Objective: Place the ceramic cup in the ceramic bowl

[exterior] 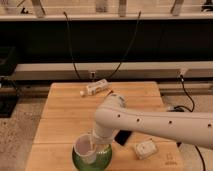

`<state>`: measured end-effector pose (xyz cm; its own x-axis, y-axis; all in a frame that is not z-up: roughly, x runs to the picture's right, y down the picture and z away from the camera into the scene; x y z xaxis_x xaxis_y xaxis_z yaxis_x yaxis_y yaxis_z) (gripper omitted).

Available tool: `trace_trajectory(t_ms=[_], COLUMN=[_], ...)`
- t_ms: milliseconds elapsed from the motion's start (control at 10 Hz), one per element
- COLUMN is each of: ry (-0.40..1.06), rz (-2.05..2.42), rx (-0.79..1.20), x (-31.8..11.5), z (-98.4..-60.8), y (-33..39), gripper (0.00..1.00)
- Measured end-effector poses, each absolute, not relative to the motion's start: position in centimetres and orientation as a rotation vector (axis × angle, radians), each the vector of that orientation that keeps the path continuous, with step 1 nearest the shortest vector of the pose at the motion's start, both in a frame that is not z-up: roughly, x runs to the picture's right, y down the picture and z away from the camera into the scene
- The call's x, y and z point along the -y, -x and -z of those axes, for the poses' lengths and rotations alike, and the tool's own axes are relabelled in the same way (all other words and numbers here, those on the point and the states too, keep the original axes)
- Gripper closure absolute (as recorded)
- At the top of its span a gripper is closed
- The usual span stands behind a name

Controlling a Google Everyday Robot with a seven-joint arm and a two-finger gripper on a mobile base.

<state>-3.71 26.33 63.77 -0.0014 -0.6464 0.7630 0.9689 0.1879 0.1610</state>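
Observation:
The green ceramic bowl [95, 159] sits on the wooden table [60, 110] near its front edge. The pale ceramic cup [83, 148] rests tilted in the bowl's left part, mouth facing up and left. My gripper [96, 145] is at the cup's right side, directly over the bowl, at the end of the white arm that reaches in from the right. The arm hides the bowl's far rim.
A white bottle [97, 89] lies on its side at the table's back. A small white box [145, 149] lies at the front right. A dark flat object [122, 137] lies under the arm. Cables hang behind the table.

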Motion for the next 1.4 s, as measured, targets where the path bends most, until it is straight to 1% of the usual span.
trace_trajectory(t_ms=[500,1000,1100,1300,1400], ry=[0.472,0.460,0.453,0.450,0.447], rz=[1.486,1.559,1.565,1.569,1.569], rx=[0.919,0.909,0.902,0.897,0.892], x=[-26.9,-27.0,-27.0,-26.9,-26.9], z=[-64.8,-66.6,-67.2,-68.0,-68.3], y=[3.5,3.0,2.8,2.5,2.3], gripper=[0.99,0.99,0.97,0.82,0.72])
